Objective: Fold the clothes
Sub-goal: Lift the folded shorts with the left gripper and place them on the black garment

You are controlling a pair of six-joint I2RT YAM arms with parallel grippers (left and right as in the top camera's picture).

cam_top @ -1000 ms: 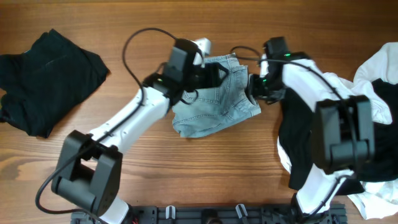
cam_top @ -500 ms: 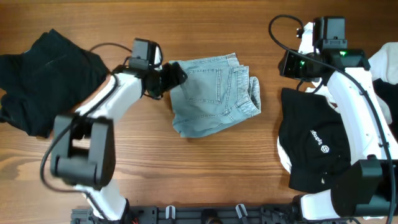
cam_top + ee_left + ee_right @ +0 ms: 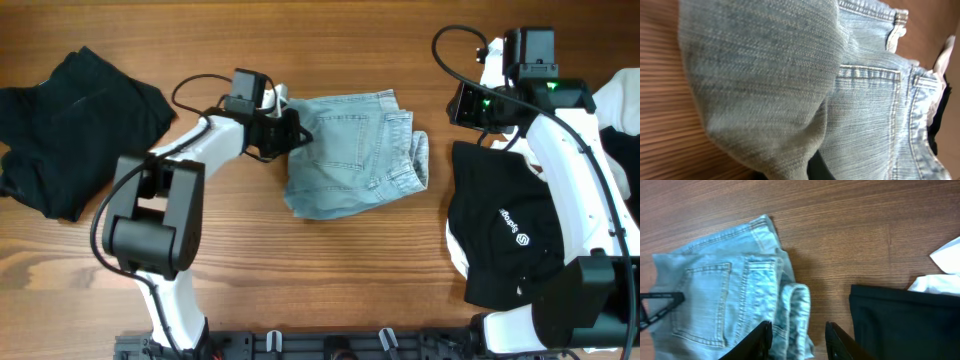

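The light-blue denim shorts (image 3: 355, 150) lie folded on the wooden table, back pocket up and waistband bunched at the right. My left gripper (image 3: 290, 132) is at their left edge, shut on a raised fold of denim (image 3: 765, 75) that drapes over the jaws; only a dark bit of one finger (image 3: 817, 170) shows. My right gripper (image 3: 462, 108) hovers well above the table, to the right of the shorts, open and empty. Its fingers (image 3: 764, 339) frame the waistband (image 3: 795, 310) far below.
A crumpled black T-shirt (image 3: 75, 125) lies at the far left. To the right of the shorts, a black T-shirt with a white logo (image 3: 510, 235) lies on a white shirt (image 3: 615, 105). Its edge (image 3: 900, 320) is beneath my right gripper.
My left gripper swung out to the shorts' left edge, then closed on the denim, and the shorts slid slightly right. My right arm lifted off them and has held still since.
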